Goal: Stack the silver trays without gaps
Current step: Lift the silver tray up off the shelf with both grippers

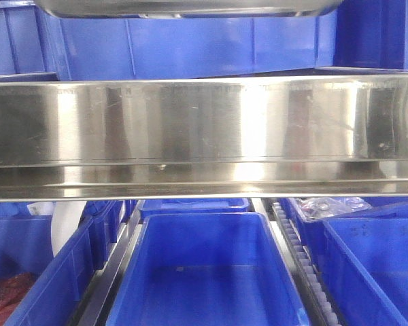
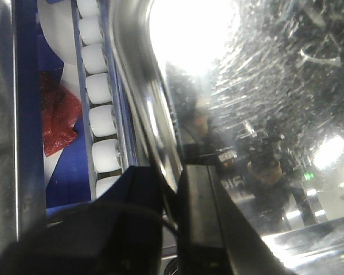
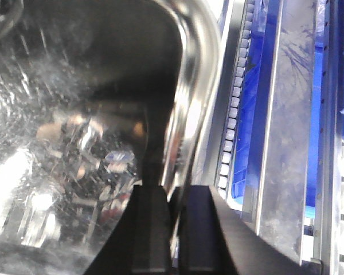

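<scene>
**A:** What is met first in the front view?

**B:** A brushed-steel rail (image 1: 204,129) is stretched across the middle, and much behind it is hidden. Blue bins (image 1: 204,272) are seen below and beyond it. From the left wrist, white rollers (image 2: 103,120) are seen beside a crumpled red item (image 2: 57,114).

**A:** And the silver tray (image 2: 264,86)?

**B:** It is seen at the top edge, above the rail. Its thin rim is pinched near the rounded corners by the left end effector (image 2: 173,189) and the right end effector (image 3: 173,197), both clamped on it. Its bottom is shiny, scuffed and reflective.

Left gripper (image 2: 173,220) jaws clamped, right gripper (image 3: 175,229) jaws clamped
</scene>
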Robot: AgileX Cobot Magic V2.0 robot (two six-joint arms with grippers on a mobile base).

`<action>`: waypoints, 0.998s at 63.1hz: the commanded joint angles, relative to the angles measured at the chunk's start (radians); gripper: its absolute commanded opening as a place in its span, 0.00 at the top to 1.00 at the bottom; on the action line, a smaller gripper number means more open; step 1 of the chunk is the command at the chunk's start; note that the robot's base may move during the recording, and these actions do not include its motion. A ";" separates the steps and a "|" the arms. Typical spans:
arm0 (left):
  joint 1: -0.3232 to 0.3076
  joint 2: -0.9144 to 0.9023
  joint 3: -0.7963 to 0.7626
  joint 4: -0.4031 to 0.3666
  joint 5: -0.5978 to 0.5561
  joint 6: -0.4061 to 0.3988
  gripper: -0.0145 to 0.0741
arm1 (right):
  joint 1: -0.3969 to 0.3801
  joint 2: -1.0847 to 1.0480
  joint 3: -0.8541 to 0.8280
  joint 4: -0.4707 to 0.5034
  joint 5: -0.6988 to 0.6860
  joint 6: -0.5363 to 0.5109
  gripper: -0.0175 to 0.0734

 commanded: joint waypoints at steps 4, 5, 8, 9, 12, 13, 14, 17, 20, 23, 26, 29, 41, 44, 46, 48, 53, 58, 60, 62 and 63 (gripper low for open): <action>-0.020 -0.030 -0.026 -0.021 0.040 0.032 0.88 | 0.017 -0.043 -0.031 0.011 0.028 -0.032 0.75; -0.020 -0.030 -0.026 -0.021 0.040 0.032 0.88 | 0.017 -0.043 -0.031 0.011 0.028 -0.032 0.75; -0.020 -0.030 -0.026 -0.021 0.040 0.032 0.88 | 0.017 -0.043 -0.031 0.011 0.028 -0.032 0.75; -0.020 -0.030 -0.026 -0.021 0.040 0.032 0.88 | 0.017 -0.043 -0.031 0.011 0.028 -0.032 0.75; -0.020 -0.030 -0.026 -0.021 0.040 0.032 0.88 | 0.017 -0.043 -0.031 0.011 0.028 -0.032 0.75; -0.020 -0.030 -0.026 -0.021 0.040 0.032 0.88 | 0.017 -0.043 -0.031 0.011 0.028 -0.032 0.75; -0.020 -0.030 -0.026 -0.021 0.040 0.032 0.88 | 0.017 -0.043 -0.031 0.011 0.028 -0.032 0.75; -0.020 -0.030 -0.026 -0.021 0.040 0.032 0.88 | 0.017 -0.043 -0.031 0.011 0.028 -0.032 0.75; -0.020 -0.030 -0.026 -0.021 0.040 0.032 0.88 | 0.017 -0.043 -0.031 0.011 0.028 -0.032 0.75; -0.020 -0.030 -0.026 -0.021 0.040 0.032 0.88 | 0.017 -0.043 -0.031 0.011 0.028 -0.032 0.75; -0.020 -0.030 -0.026 -0.021 0.040 0.032 0.88 | 0.017 -0.043 -0.031 0.011 0.028 -0.032 0.75; -0.020 -0.030 -0.026 -0.021 0.040 0.032 0.88 | 0.017 -0.043 -0.031 0.011 0.028 -0.032 0.75; -0.020 -0.030 -0.026 -0.017 0.040 0.032 0.88 | 0.017 -0.043 -0.031 0.011 0.028 -0.032 0.75; -0.020 -0.030 -0.026 -0.017 0.040 0.032 0.88 | 0.017 -0.043 -0.031 0.011 0.028 -0.032 0.75; -0.020 -0.030 -0.026 -0.017 0.040 0.032 0.88 | 0.017 -0.043 -0.031 0.011 0.028 -0.032 0.75; -0.020 -0.030 -0.026 -0.017 0.040 0.032 0.88 | 0.017 -0.043 -0.031 0.011 0.028 -0.032 0.75; -0.020 -0.030 -0.026 -0.015 0.040 0.032 0.88 | 0.017 -0.043 -0.031 0.011 0.028 -0.032 0.75; -0.020 -0.030 -0.026 -0.015 0.040 0.032 0.88 | 0.017 -0.043 -0.031 0.011 0.028 -0.032 0.75; -0.020 -0.030 -0.026 -0.015 0.040 0.032 0.88 | 0.017 -0.043 -0.031 0.011 0.028 -0.032 0.75; -0.020 -0.030 -0.026 -0.015 0.040 0.032 0.88 | 0.017 -0.043 -0.031 0.011 0.028 -0.032 0.75; -0.020 -0.030 -0.026 -0.015 0.040 0.032 0.88 | 0.017 -0.043 -0.031 0.011 0.028 -0.032 0.75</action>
